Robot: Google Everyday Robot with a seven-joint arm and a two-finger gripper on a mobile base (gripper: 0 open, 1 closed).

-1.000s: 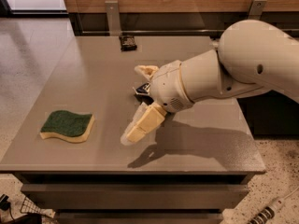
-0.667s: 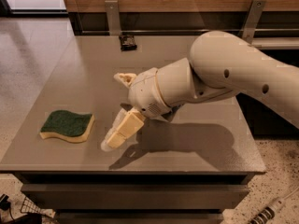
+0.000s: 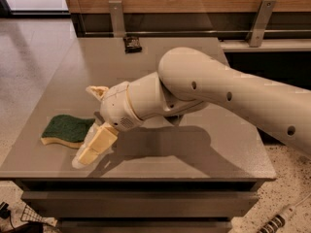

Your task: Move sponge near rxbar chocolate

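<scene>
The end effector (image 3: 87, 125) hangs low over the front left part of the desk (image 3: 97, 62), at the end of the robot's one big white arm (image 3: 233, 96). Its two fingers (image 3: 97, 143) are spread wide apart and nothing is held in them. One finger sits higher and farther back. The other reaches down toward the front edge of the desk. The sponge (image 3: 65, 128) lies flat on the desk with its green side up, just beside the end effector, on the left side in the camera view. Its long side runs from left to right, so its right end points into the gap between the two fingers. The lower finger covers the sponge's near right corner in this view, and it is not clear if the two are touching. The rxbar chocolate (image 3: 132, 43) is a small dark bar far away at the back edge of the desk, well apart from the sponge. It looks like the job is only starting, since the sponge is not yet picked up. The next move likely needs the fingers to slide a bit more to the left around the sponge and then squeeze it across its short side.
</scene>
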